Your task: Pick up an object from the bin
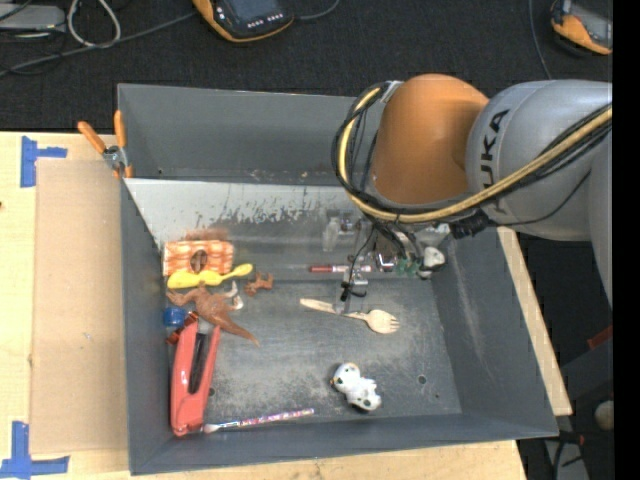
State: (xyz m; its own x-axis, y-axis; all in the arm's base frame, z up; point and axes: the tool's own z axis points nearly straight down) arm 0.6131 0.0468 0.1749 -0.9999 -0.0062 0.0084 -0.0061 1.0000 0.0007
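My gripper (pixel 349 289) hangs under the orange wrist cover, near the middle of the bin and slightly toward the back. Its tip stands just above the handle end of a pale wooden spork (pixel 352 314), which lies flat on the bin floor with its head pointing right. A thin red pen (pixel 326 268) lies just left of the gripper, behind the spork. Nothing shows in the gripper's grasp.
A small white and black toy (pixel 357 386) lies near the front. Along the left wall sit an orange patterned box (pixel 197 256), a yellow piece (pixel 208 276), a brown toy animal (pixel 226 316) and a red hand tool (pixel 190 370). A thin pencil (pixel 262 421) lies along the front wall.
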